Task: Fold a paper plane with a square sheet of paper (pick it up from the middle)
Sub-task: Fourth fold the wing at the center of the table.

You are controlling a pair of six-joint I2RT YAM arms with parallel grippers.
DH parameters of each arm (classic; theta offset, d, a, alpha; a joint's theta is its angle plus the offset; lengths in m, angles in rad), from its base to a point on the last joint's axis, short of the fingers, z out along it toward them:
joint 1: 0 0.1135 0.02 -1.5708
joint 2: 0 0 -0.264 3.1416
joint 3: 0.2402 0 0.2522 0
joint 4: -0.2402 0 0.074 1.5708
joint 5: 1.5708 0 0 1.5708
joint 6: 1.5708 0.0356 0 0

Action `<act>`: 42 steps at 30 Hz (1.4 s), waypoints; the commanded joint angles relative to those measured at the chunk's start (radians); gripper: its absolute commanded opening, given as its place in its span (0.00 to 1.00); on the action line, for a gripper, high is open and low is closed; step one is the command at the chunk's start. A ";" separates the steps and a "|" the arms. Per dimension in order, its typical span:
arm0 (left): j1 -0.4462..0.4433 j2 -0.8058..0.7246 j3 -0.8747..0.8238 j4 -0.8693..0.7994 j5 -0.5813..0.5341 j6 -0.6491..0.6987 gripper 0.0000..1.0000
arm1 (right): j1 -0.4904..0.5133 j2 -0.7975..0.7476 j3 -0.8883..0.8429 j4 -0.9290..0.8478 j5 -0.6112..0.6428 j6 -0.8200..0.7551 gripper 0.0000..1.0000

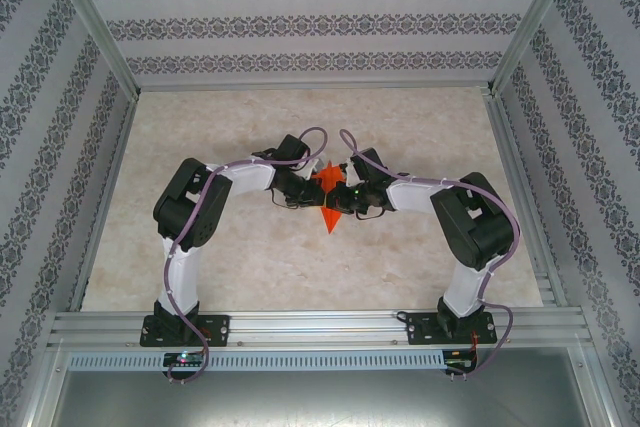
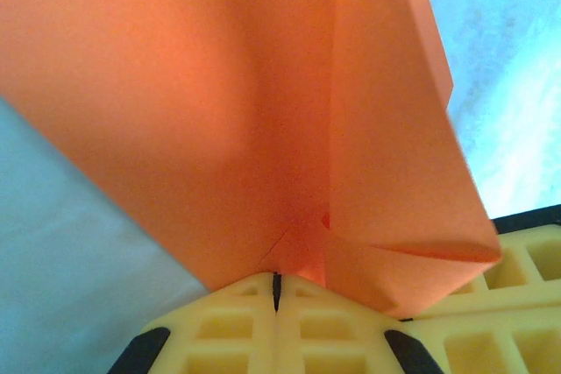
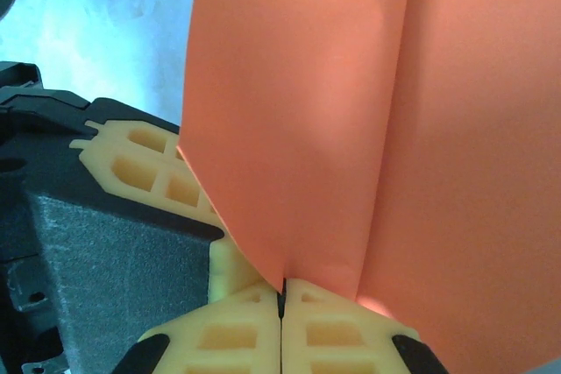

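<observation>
Left pincer (image 1: 298, 193) and right pincer (image 1: 347, 203) meet above the middle of the pale marbled counter (image 1: 250, 257), both clamped on the folded, thin, bright orange-red paper (image 1: 326, 192) held between them. Each arm rises from its base at the near rail, bends at a high black elbow and reaches inward with its forearm, so the pair forms a mirrored arch. From above, the paper tapers to a point aimed at the near edge. Whether that tip touches the counter cannot be told.

At the left wrist, the left pincer's (image 2: 276, 285) pale yellow ribbed fingertips (image 2: 228, 326) are pressed together with only a thin dark seam between them, and a creased corner of the paper (image 2: 219, 111) is nipped at that seam. A broad panel spreads up to the left, and a narrower folded flap stands to the right.

At the right wrist, the right pincer (image 3: 281, 297) is likewise closed tight, with a fold of the paper (image 3: 351, 129) running down into its seam. The other pincer's yellow finger (image 3: 145, 159) sits just beside the paper's left edge.
</observation>
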 commanded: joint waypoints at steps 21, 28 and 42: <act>0.026 0.001 -0.007 0.059 0.065 -0.039 0.00 | -0.041 0.075 -0.121 0.312 -0.107 0.199 0.04; 0.031 -0.044 0.001 0.028 0.028 -0.034 0.04 | -0.047 0.068 -0.124 0.310 -0.109 0.174 0.05; 0.032 -0.125 -0.053 0.100 -0.016 -0.101 0.39 | -0.051 0.032 -0.146 0.331 -0.115 0.119 0.10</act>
